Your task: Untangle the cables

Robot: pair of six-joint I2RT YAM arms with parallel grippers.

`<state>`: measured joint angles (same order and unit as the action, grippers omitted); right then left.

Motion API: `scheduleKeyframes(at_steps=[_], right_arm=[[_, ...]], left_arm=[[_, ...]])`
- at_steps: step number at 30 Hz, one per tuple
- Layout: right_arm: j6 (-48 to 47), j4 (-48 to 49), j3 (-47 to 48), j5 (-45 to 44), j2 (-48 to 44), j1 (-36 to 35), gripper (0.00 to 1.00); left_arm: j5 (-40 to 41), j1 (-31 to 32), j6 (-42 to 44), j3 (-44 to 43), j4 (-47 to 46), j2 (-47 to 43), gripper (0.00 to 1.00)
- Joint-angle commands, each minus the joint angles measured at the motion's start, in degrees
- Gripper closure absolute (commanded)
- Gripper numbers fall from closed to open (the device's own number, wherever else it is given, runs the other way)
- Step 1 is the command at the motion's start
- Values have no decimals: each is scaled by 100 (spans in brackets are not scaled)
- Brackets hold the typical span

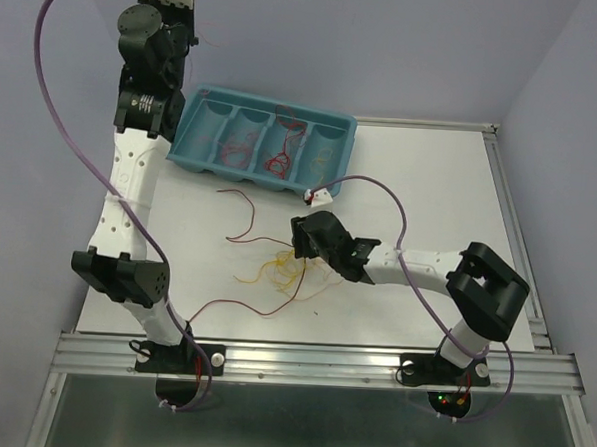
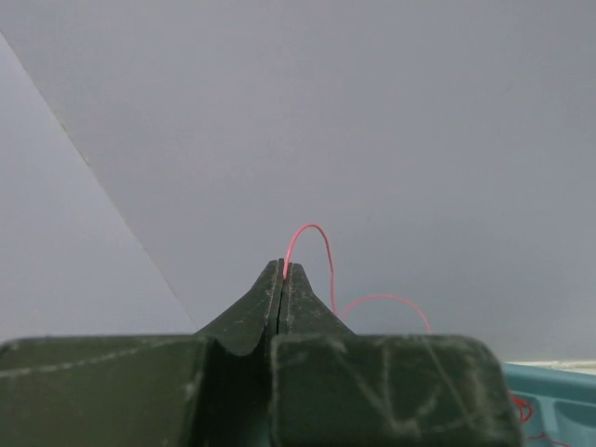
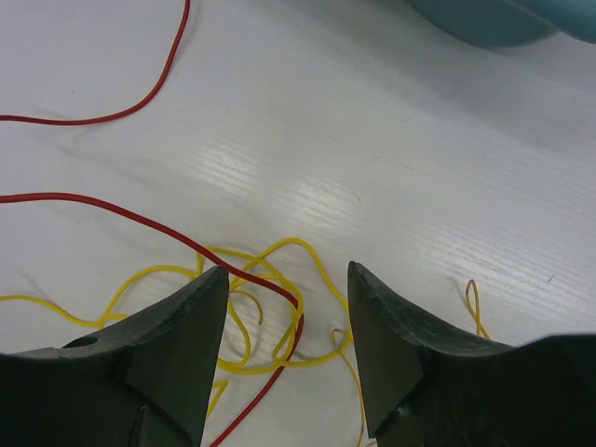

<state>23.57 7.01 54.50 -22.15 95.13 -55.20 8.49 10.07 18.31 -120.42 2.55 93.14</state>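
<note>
A tangle of thin yellow cables [image 1: 281, 273] lies mid-table, and a dark red cable [image 1: 244, 221] curls just behind it. Another red cable [image 1: 236, 304] trails toward the front edge. My right gripper [image 1: 300, 242] hovers low over the tangle. In the right wrist view it [image 3: 287, 270] stands open, with yellow loops [image 3: 270, 307] and a red cable [image 3: 140, 216] lying on the table between its fingers. My left arm is raised high at the back left. In its wrist view the left gripper [image 2: 282, 265] is shut on a thin red cable [image 2: 317, 233] that arcs up from the tips.
A teal compartment tray [image 1: 198, 128] at the back of the table holds more red and yellow wires; its corner shows in the left wrist view [image 2: 549, 391]. Thick purple arm cables [image 1: 46, 80] loop beside both arms. A metal rail [image 1: 311, 359] runs along the front edge.
</note>
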Motion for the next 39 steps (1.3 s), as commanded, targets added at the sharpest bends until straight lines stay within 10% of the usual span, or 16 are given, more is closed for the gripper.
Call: scheduleKeyframes(at_steps=[1,21,39], right_arm=[[86,170,-141,-237,-258,0,41],[253,328,-484,-483,-838,0,41],[244,345,-493,-492,-830,0,41]], left_arm=[[197,-154,-449,0,-912,37,100],[-260,-180,-1584,1090,-1854,1382,100],[-594,-207,-1549,862,-2092,635,100]])
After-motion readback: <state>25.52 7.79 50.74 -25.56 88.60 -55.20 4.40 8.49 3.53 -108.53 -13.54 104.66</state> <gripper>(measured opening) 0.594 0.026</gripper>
